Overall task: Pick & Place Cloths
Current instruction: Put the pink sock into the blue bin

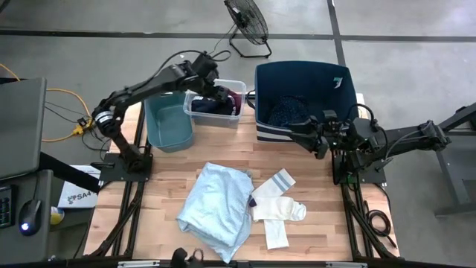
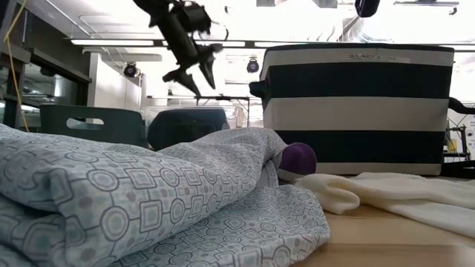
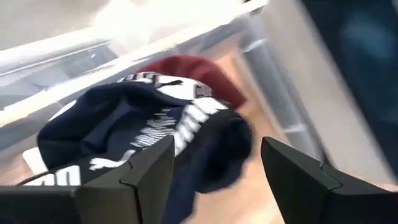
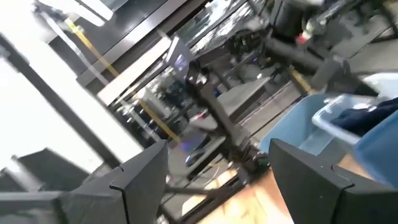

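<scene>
Now the left gripper [image 1: 221,92] hangs over the clear bin [image 1: 195,112] at the far side of the table [image 1: 312,238], and its two fingers [image 3: 143,180] stand apart with nothing between them. Below it, inside this bin, lies the black cloth with white PUMA lettering [image 3: 155,134], bunched up, and a maroon cloth [image 3: 202,74] shows just behind it. To the left of the clear bin stands the teal bin [image 1: 168,123]. To the right stands the big navy bin [image 1: 301,85], and a navy dotted cloth [image 1: 286,112] lies in it.

The right gripper [image 1: 297,126] moves above the near edge of the navy bin, fingers spread wide, holding nothing.

On the table, nearer to the front, the large pale-blue cloth [image 1: 217,208] lies folded and rumpled. Just to its right the small white pieces [image 1: 277,212] lie touching it. In the low view a small purple thing [image 2: 298,158] shows between the pale-blue cloth and the white pieces; what it is I cannot tell.
</scene>
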`<move>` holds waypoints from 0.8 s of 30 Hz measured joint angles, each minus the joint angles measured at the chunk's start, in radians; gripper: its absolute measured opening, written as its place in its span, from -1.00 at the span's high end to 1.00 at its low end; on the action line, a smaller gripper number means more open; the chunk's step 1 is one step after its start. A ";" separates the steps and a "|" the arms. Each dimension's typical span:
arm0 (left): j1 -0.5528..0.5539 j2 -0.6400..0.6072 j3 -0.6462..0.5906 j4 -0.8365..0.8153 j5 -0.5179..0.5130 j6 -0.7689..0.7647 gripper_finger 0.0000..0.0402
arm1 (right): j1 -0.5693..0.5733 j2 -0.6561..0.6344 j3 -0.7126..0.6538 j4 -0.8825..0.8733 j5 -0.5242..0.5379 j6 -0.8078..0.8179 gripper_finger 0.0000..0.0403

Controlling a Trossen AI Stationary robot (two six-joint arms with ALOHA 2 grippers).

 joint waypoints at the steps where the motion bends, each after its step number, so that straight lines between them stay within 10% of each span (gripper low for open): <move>1: -0.011 -0.019 0.000 -0.005 0.000 0.000 -0.17 | 0.000 0.000 0.000 -0.008 -0.023 0.006 -0.34; 13: -0.293 -0.206 0.001 -0.094 -0.195 -0.029 -0.17 | 0.084 -0.006 0.000 -0.308 -0.269 0.153 -0.34; 24: -0.583 -0.218 0.000 -0.130 -0.358 -0.081 -0.17 | 0.354 0.105 0.000 -0.542 0.022 0.459 -0.34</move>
